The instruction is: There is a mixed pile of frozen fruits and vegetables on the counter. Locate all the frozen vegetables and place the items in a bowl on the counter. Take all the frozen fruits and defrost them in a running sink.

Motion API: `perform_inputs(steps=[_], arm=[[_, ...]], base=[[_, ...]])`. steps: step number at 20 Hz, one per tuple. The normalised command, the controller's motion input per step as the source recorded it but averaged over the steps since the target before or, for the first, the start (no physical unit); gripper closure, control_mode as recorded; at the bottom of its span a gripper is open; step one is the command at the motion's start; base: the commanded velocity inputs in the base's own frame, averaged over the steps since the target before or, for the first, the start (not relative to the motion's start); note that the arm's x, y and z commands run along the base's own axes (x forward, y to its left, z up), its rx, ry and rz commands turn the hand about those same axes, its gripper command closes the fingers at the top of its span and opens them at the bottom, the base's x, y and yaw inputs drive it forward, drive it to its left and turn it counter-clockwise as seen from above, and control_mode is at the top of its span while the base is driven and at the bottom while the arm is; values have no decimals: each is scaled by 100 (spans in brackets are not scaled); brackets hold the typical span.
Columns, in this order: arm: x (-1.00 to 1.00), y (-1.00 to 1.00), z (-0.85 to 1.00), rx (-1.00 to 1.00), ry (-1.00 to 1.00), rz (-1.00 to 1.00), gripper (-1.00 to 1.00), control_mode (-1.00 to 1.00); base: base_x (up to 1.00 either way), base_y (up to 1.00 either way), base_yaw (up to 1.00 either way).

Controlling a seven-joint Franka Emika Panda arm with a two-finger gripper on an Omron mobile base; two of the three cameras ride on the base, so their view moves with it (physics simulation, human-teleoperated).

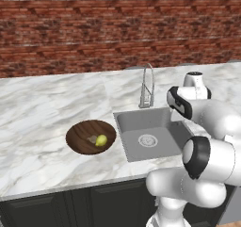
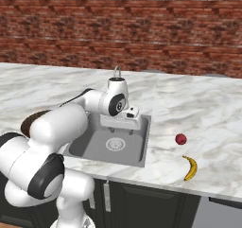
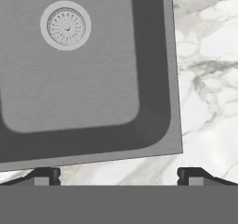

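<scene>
Pincer: I hold my gripper (image 3: 119,174) above the sink's (image 2: 94,149) right edge, jaws spread wide, nothing between them.
Step in hand: vegetables look done; I judge the fruits come next.
Banana (image 2: 191,168): on the counter (image 2: 208,113) right of the sink, well apart from the pincer.
Red fruit (image 2: 180,139): just behind the banana, nearer the sink.
Next move: swing right, descend over one fruit.
Bowl (image 1: 80,135): left of the sink, holding the yellow-green oval (image 1: 101,140) and beige lump (image 1: 92,139).
</scene>
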Motion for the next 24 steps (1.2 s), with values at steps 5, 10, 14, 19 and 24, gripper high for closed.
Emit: perform_inputs(steps=[5, 10, 14, 19, 24], arm=[[1, -47, 6, 0, 2, 0, -100, -100], [2, -47, 2, 0, 2, 0, -100, -100], [7, -48, 1, 0, 3, 0, -100, -100], [11, -49, -3, 0, 2, 0, -100, -100], [24, -48, -2, 1, 5, 0, -100, -100]], base=[[0, 0, 0], [0, 0, 0], [0, 0, 0], [0, 0, 0], [0, 0, 0]])
